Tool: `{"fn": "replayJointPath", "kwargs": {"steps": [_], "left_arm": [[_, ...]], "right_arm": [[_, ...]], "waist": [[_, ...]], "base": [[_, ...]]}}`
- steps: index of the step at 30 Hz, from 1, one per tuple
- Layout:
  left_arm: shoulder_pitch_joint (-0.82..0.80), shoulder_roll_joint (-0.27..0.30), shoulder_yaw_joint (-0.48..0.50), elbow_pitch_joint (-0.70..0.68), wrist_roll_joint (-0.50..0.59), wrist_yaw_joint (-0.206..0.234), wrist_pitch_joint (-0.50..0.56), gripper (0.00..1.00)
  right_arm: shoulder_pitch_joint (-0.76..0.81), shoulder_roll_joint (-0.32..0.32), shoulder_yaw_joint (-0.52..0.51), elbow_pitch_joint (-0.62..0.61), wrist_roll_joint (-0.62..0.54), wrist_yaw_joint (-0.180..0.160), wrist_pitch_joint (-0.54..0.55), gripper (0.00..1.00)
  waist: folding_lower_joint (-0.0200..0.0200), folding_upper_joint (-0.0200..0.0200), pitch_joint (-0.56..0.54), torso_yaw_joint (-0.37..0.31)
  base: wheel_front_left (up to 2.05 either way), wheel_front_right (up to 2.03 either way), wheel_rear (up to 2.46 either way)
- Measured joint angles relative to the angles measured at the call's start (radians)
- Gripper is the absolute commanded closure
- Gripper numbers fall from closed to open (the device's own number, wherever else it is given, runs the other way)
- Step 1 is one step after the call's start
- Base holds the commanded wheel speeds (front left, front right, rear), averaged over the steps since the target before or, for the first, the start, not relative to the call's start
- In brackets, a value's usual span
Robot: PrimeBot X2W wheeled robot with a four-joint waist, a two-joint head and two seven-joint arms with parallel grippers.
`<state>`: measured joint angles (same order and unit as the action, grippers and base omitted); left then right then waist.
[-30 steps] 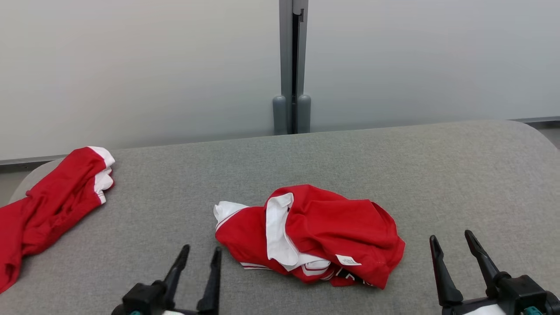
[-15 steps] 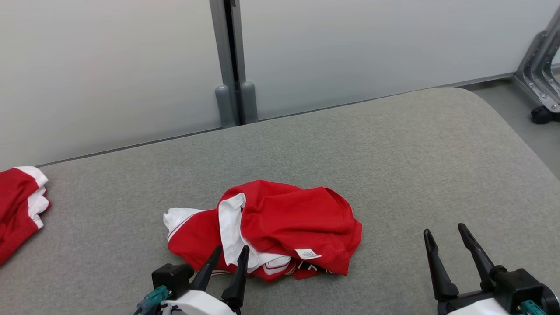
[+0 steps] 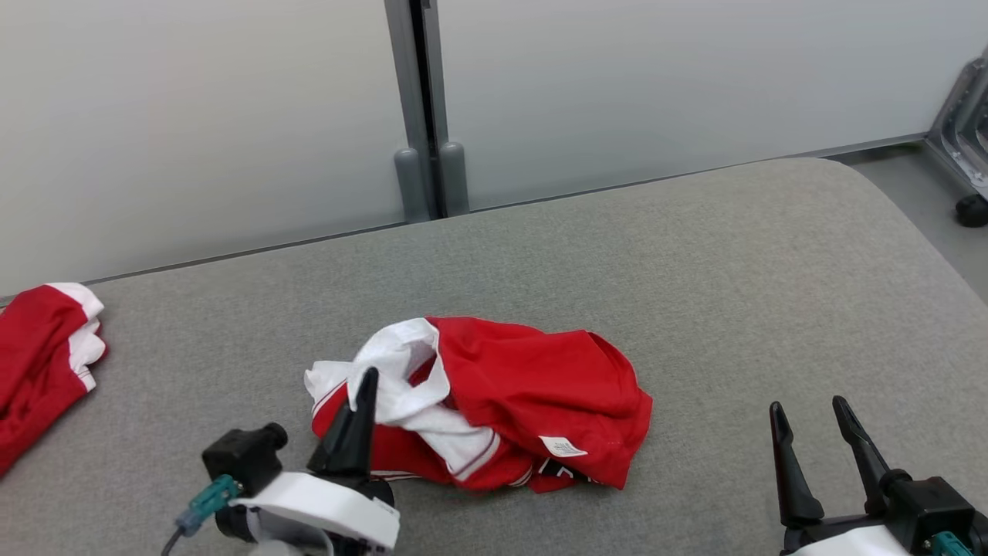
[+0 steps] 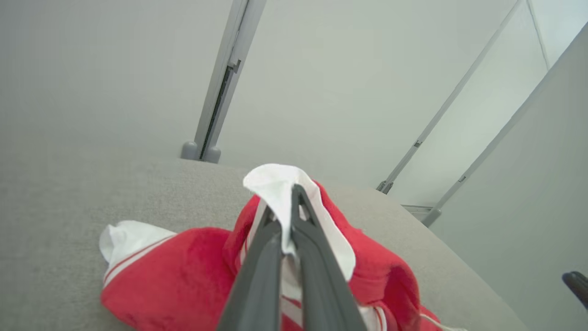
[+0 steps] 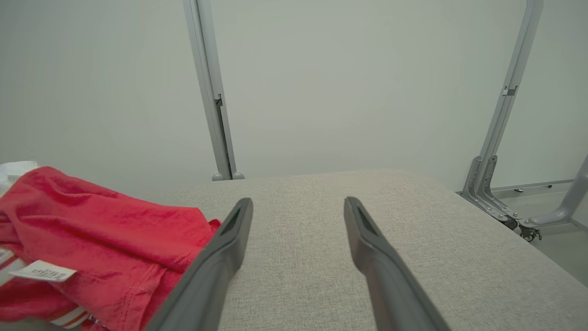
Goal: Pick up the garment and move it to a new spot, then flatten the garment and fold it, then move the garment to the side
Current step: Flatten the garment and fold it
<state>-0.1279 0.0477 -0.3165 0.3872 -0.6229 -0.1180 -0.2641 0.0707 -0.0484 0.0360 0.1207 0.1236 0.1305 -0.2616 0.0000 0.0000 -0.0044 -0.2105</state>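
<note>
Our left gripper [image 3: 366,380] pinches a white fold of the red garment [image 3: 540,386], which lies crumpled at lower centre of the head view. Our right gripper [image 3: 806,408] stands spread at lower right, apart from it. We see a grey padded surface [image 3: 695,255] beneath, frosted panels [image 3: 193,116] behind it, and another red cloth [image 3: 38,363] at the left edge.

L gripper [image 3: 367,380] at lower left, wrist rolled sideways, fingers pinched together on garment [image 3: 540,378]; R gripper [image 3: 806,403] at lower right, fingers spread apart, pointing fwd.
</note>
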Motion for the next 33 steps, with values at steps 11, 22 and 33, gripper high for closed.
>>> {"fn": "replayJointPath", "kwargs": {"steps": [11,22,33], "left_arm": [[-0.061,0.049,0.121,-0.285,0.072,0.004,0.027,1.0],[-0.222,0.211,0.197,-0.498,0.074,0.022,0.203,1.0],[-0.313,0.298,0.221,-0.694,0.058,0.035,0.353,1.0]], "right_arm": [[-0.002,0.0,0.019,0.008,0.008,0.0,0.0,0.0],[-0.011,0.0,0.031,0.013,0.014,0.0,0.0,0.0],[-0.011,0.0,0.038,0.021,0.026,0.0,0.0,0.0]], "waist": [[0.0,0.0,-0.025,0.047],[0.0,0.0,-0.037,0.028],[0.0,0.0,-0.043,0.007]], "base": [[0.0,0.0,0.0],[0.0,0.0,0.0],[0.0,0.0,0.0]]}}
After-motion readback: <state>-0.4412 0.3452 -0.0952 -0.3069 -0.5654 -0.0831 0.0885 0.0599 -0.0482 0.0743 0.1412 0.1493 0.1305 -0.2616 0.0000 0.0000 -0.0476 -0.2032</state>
